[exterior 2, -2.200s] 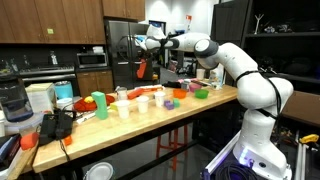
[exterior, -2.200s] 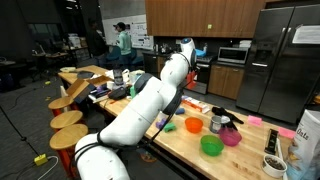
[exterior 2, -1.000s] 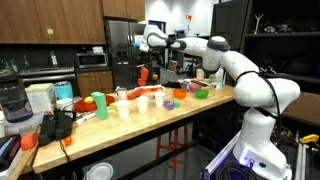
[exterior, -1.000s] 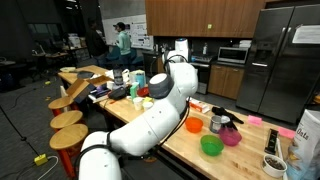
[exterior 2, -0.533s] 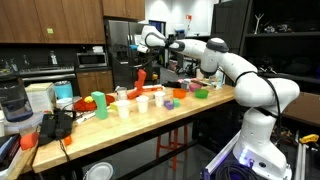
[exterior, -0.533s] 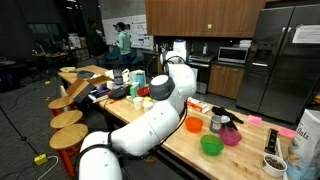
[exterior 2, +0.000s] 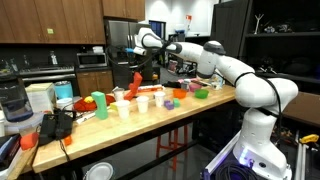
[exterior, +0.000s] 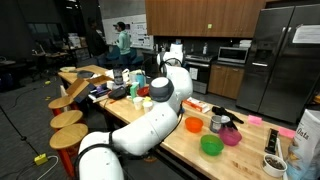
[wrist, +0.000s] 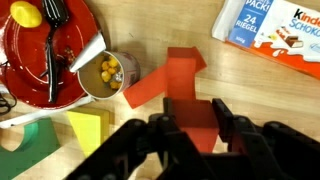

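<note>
My gripper [wrist: 192, 118] is shut on a thick orange-red angular piece [wrist: 170, 80], one finger on each side of its lower tab. In the wrist view it hangs above the wooden table [wrist: 250, 90], beside a metal cup [wrist: 105, 75] with yellow bits inside. In an exterior view the orange-red piece [exterior 2: 136, 80] dangles below the gripper [exterior 2: 140, 58], above the white cups [exterior 2: 125, 108] on the table. In an exterior view my own white arm [exterior: 165, 95] blocks the gripper from sight.
A red plate [wrist: 30, 85] holding a lemon and black utensils lies left of the cup. A yellow block [wrist: 90, 128] and a Kinder box [wrist: 275, 30] lie nearby. Orange [exterior: 193, 125], green [exterior: 211, 145] and pink [exterior: 231, 137] bowls stand on the table; a green block [exterior 2: 98, 103] too.
The arm has carried the orange-red piece sideways along the table and a little lower. The grip on it has stayed the same.
</note>
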{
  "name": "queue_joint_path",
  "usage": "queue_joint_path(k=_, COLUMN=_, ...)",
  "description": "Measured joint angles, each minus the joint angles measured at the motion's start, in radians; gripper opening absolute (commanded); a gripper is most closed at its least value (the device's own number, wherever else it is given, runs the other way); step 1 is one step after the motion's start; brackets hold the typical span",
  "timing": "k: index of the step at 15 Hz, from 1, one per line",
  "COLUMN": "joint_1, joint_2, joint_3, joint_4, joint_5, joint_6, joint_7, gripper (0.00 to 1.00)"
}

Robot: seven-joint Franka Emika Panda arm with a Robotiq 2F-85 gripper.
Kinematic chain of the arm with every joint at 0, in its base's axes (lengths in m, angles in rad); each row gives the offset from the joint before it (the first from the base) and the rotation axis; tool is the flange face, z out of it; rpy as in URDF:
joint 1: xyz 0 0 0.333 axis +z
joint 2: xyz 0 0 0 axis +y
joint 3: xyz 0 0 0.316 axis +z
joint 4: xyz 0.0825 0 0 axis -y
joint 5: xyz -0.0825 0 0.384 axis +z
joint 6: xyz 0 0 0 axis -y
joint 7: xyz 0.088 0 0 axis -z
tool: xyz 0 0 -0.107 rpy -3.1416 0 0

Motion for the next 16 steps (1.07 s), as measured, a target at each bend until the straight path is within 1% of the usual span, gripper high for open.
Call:
queue_joint_path(k=6, joint_1=0.031, joint_2=0.016, joint_3=0.026, joint_4=0.051, joint_5=0.000, joint_6=-0.048, joint_7=0.000, gripper=0.17)
queue_joint_path(k=16, joint_1=0.035, joint_2=0.029, joint_3=0.050, joint_4=0.083, joint_5=-0.002, joint_6=-0.071, joint_7=0.000, gripper=0.17)
